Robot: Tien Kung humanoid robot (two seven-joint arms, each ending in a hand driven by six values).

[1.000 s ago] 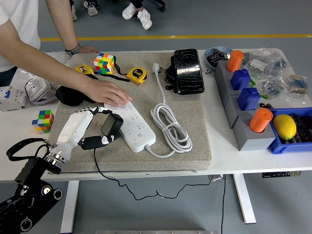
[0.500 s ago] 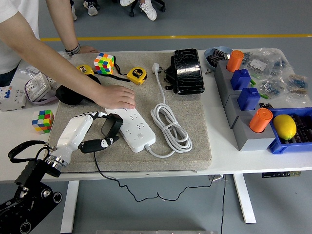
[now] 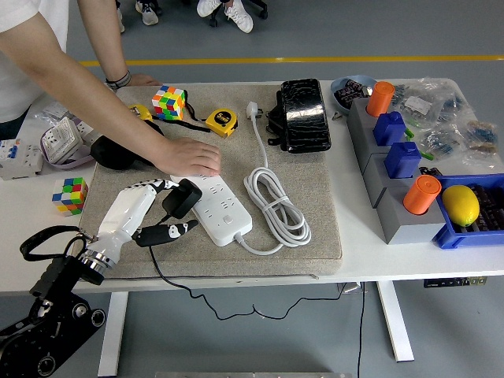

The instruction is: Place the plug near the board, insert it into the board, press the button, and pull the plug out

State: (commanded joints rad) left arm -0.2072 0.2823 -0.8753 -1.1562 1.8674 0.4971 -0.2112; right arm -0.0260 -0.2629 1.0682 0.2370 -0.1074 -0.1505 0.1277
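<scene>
On mat | left robot hand [image 3: 161, 211] grips plug [image 3: 182, 198] | person's hand [image 3: 191, 157] covers board [image 3: 213, 206] far end

Your left arm [image 3: 55, 295] comes in from the lower left corner, its black links rising to a silver wrist and a white forearm shell that slants up and to the right. The left hand [image 3: 157, 209] sits at the end of that shell, palm turned toward the picture's right. Its upper fingers [image 3: 161, 186] curl over a black plug [image 3: 181, 198] and pinch it from above, while a lower finger with a black tip reaches out straight to the right beneath it. Your right arm is out of view. A person's hand [image 3: 193, 156] lies flat, palm down, fingers together, just beyond your left hand, its bare forearm running up to the top left.
</scene>
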